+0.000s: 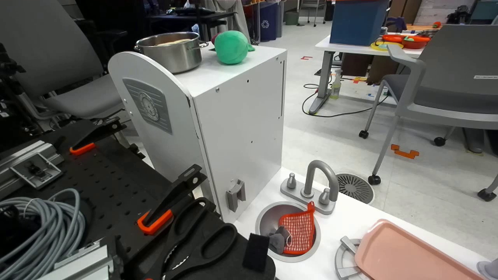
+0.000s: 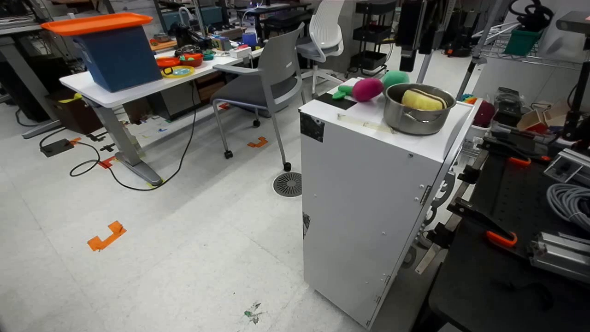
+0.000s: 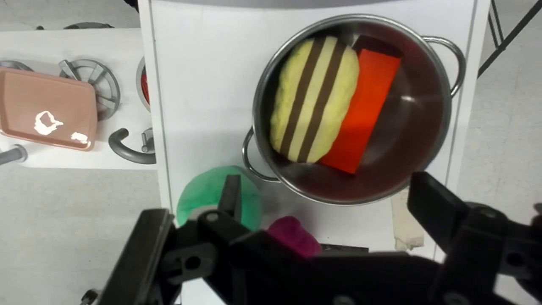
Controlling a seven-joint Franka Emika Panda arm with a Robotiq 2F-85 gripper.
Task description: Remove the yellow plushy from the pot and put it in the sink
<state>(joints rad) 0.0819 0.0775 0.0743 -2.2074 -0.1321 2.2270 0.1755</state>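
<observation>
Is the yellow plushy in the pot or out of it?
In: the wrist view shows the yellow plushy lying inside the pot, with the open fingers clear of it.

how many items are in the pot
2, seen in the wrist view: yellow plushy at left inside the pot, red rectangular item right of it; others could hide beneath.

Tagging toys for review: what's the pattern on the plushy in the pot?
The yellow plushy has two brown stripes, clearest in the wrist view.
</observation>
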